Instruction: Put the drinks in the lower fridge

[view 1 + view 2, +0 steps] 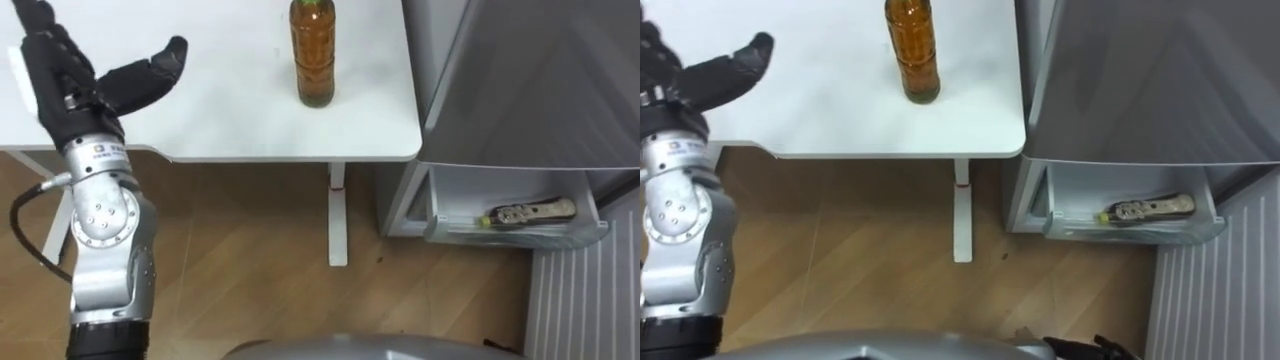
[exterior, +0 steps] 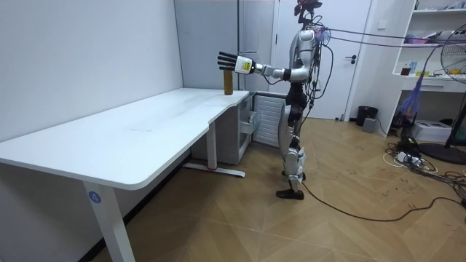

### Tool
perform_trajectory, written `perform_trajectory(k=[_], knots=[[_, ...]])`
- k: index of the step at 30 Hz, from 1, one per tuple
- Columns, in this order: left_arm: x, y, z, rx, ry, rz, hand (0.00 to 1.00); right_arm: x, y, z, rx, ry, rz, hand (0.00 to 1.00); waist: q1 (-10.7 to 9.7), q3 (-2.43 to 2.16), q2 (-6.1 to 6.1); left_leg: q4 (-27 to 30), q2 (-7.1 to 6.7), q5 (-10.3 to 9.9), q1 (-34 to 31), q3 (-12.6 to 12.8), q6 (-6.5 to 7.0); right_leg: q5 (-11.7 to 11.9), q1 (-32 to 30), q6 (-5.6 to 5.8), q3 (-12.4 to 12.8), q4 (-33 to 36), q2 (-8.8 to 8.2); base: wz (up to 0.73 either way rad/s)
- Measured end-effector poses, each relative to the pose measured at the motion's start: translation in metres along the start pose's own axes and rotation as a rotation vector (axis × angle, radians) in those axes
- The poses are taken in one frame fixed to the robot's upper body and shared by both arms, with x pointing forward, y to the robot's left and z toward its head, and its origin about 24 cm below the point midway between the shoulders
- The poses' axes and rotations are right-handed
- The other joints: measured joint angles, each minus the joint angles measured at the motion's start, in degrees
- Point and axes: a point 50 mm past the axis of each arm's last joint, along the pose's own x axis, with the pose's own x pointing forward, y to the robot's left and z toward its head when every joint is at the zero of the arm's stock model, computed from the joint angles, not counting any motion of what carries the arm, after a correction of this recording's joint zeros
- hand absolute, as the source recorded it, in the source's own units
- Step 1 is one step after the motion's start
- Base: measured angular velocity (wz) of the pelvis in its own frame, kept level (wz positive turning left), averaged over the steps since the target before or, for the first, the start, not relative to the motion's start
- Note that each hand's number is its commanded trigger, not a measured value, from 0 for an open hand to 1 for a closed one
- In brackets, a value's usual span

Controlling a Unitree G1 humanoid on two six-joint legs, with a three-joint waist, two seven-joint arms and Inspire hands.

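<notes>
An amber drink bottle (image 1: 313, 55) stands upright on the white table (image 1: 230, 110) near its right end, close to the fridge; it also shows in the right eye view as the bottle (image 1: 914, 52) and in the room view as the bottle (image 2: 228, 82). My left hand (image 1: 75, 75) hovers over the table's left part, open with fingers straight and thumb spread, well left of the bottle and apart from it. In the room view the left hand (image 2: 228, 60) is raised just above the bottle. A second bottle (image 1: 530, 212) lies on its side in the open lower fridge door shelf (image 1: 450, 215).
The grey fridge (image 1: 530, 80) stands directly right of the table. Its lower door (image 1: 585, 300) hangs open at the right. A table leg (image 1: 338, 215) stands on the wooden floor between me and the table. I stand facing the table's end by the fridge.
</notes>
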Motion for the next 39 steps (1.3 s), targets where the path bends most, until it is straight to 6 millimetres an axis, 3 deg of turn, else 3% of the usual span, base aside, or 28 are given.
perform_trajectory(k=[6,21,32,39], knots=[[0.001,-0.005,0.000,0.002,0.012,-0.081,0.00,0.000,0.000,0.002,0.006,-0.010,0.005,0.00,-2.5,0.09,-0.16,0.1,0.02,0.0,-0.1,0.3,0.00,0.0,-0.1,0.00,0.1,0.0,-0.03,-0.02],[-0.001,-0.011,-0.019,-0.004,0.151,-0.167,0.00,0.001,0.002,0.004,-0.006,0.011,0.009,0.00,-4.1,0.05,0.06,-0.2,0.10,0.0,-0.2,1.0,0.01,0.0,-0.2,-0.03,1.2,0.0,0.01,-0.01],[0.008,-0.015,-0.017,-0.045,0.185,-0.200,0.00,0.001,-0.001,0.006,-0.029,0.047,-0.001,0.00,-4.2,-0.04,0.31,-0.2,0.33,0.0,-0.2,2.0,0.02,0.1,-1.0,-0.21,2.7,0.4,0.16,-0.06],[0.008,-0.015,-0.023,-0.059,0.227,-0.216,0.00,0.000,-0.007,0.003,-0.114,0.101,-0.021,0.00,-4.1,0.16,0.86,-0.6,0.60,0.0,0.5,3.2,0.02,0.1,-1.1,-0.24,3.4,0.9,0.24,-0.05]])
